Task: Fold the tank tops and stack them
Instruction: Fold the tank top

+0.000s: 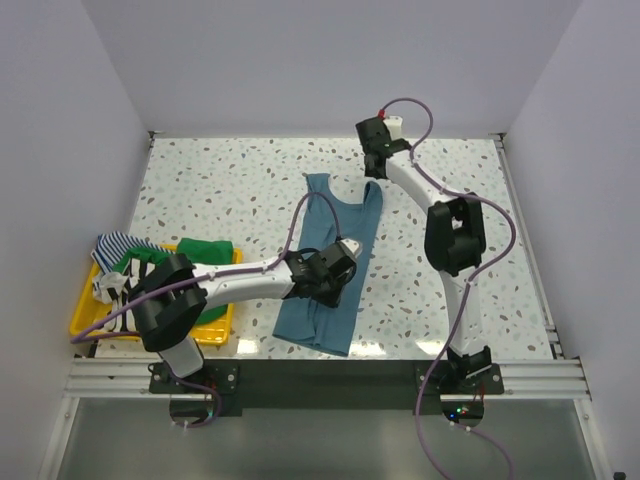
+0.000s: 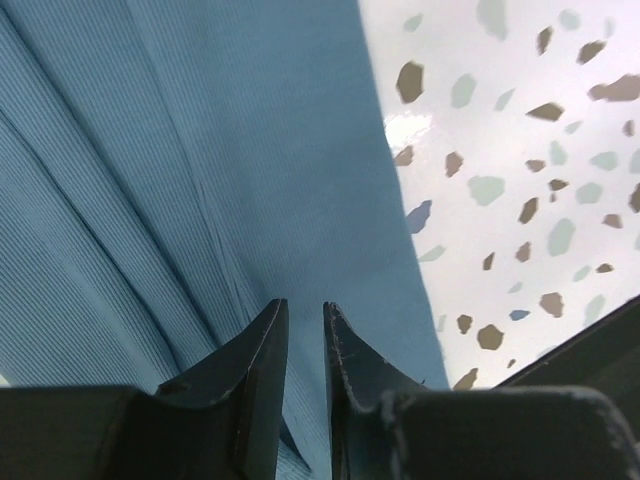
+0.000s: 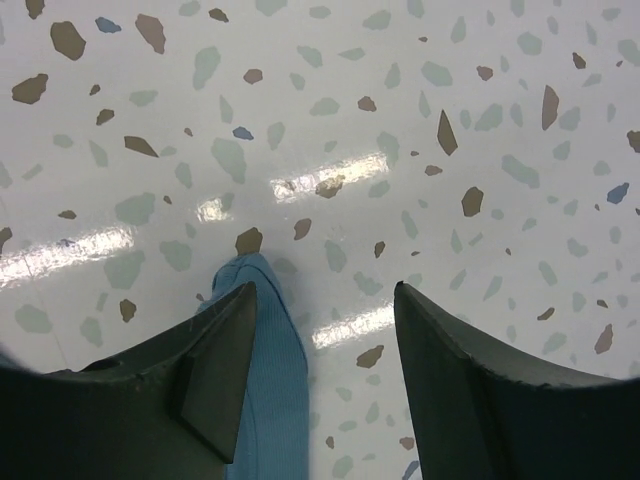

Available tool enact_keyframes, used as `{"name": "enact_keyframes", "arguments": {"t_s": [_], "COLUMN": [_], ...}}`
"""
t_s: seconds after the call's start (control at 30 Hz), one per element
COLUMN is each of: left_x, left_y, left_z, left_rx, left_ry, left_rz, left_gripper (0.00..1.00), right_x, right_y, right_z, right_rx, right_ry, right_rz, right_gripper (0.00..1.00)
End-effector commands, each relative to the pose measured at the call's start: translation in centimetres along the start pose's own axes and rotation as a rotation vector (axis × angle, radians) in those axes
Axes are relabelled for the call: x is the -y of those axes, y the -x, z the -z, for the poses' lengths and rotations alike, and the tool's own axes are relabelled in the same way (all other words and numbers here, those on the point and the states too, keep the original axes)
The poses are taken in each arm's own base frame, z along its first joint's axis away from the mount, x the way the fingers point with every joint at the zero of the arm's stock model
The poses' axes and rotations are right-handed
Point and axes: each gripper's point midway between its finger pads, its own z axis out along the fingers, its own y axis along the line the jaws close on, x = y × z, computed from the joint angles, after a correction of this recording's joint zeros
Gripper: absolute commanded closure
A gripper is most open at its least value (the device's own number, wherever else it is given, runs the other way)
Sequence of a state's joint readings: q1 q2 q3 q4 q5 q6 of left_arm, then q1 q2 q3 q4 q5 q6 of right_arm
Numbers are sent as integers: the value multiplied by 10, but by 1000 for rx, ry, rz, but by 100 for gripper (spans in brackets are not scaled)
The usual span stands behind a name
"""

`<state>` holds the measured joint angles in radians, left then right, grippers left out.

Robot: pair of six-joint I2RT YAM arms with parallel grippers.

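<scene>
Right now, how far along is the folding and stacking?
Done: nothing stacked yet. In hand: the teal top lies flat on the table, left end effector nearly closed and right end effector open over it. To do: other tops heaped in the yellow tray.

Tank top (image 1: 318, 322) on table (image 1: 220, 180), tray (image 1: 79, 312) of tops (image 1: 195, 252) at left

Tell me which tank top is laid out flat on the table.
The plain teal-blue tank top, flat mid-table beneath the left gripper; the green top and striped tops sit bunched in the yellow tray.
</scene>
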<state>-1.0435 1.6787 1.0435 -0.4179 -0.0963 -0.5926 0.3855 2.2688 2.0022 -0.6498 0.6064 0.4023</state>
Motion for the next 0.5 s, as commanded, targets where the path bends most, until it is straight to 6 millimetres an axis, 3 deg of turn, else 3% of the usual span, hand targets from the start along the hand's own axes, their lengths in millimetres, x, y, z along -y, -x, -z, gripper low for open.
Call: {"name": "enact_keyframes", "arguments": {"t_s": [0.0, 0.1, 0.17, 0.2, 0.47], "left_x": [9, 4, -11, -18, -141], "left_y": [27, 32, 42, 46, 85], "left_z": [22, 25, 31, 33, 68], "left_rx": [78, 96, 126, 138, 290], "left_ry": [-22, -6, 36, 53, 203], "left_rz": [-15, 1, 46, 72, 451], "left_gripper": [74, 74, 74, 76, 75], "right_x": [-1, -17, -28, -43, -139], "right_y": [20, 9, 19, 11, 25], "right_z": [16, 12, 20, 24, 59], "right_rx": [26, 13, 44, 27, 99], "right_ry": [42, 123, 199, 266, 605], "right_rz": [-35, -36, -76, -71, -87], "right_gripper": [39, 42, 50, 53, 53]}}
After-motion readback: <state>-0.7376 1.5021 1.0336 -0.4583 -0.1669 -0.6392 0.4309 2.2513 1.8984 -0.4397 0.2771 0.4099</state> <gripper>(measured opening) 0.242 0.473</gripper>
